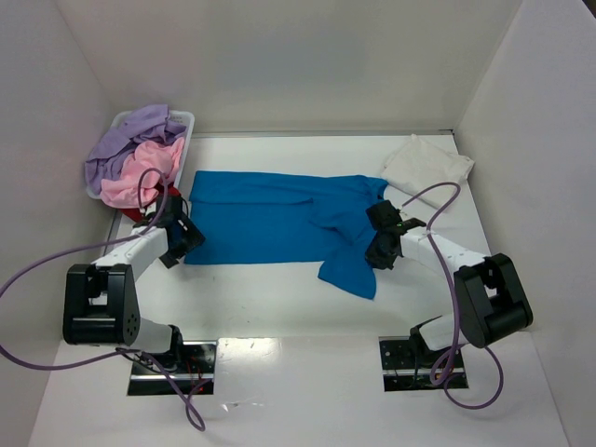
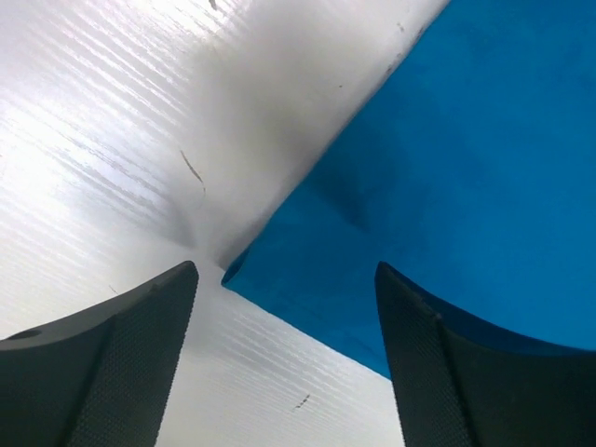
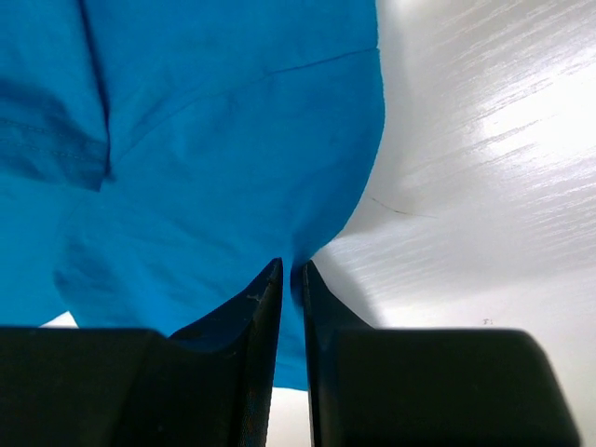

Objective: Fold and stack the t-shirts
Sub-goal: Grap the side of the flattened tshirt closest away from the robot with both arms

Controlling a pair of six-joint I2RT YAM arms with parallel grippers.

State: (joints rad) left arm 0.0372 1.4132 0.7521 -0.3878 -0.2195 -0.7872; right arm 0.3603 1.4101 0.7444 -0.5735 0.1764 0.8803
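Observation:
A bright blue t-shirt (image 1: 270,219) lies spread flat across the middle of the table, one part folded down at its right end. My left gripper (image 1: 186,240) stands open over its near left corner. In the left wrist view that corner of the blue t-shirt (image 2: 447,168) lies between the fingers of the left gripper (image 2: 287,270), untouched. My right gripper (image 1: 377,247) is slightly open at the shirt's right edge. The right wrist view shows the blue cloth (image 3: 205,140) beneath the narrow gap of the right gripper (image 3: 291,265). A white t-shirt (image 1: 428,163) lies at the back right.
A white plastic basket (image 1: 186,119) at the back left holds a lavender shirt (image 1: 130,140) and a pink shirt (image 1: 140,172). A bit of dark red cloth (image 1: 140,214) shows beside it. White walls close in the table on three sides.

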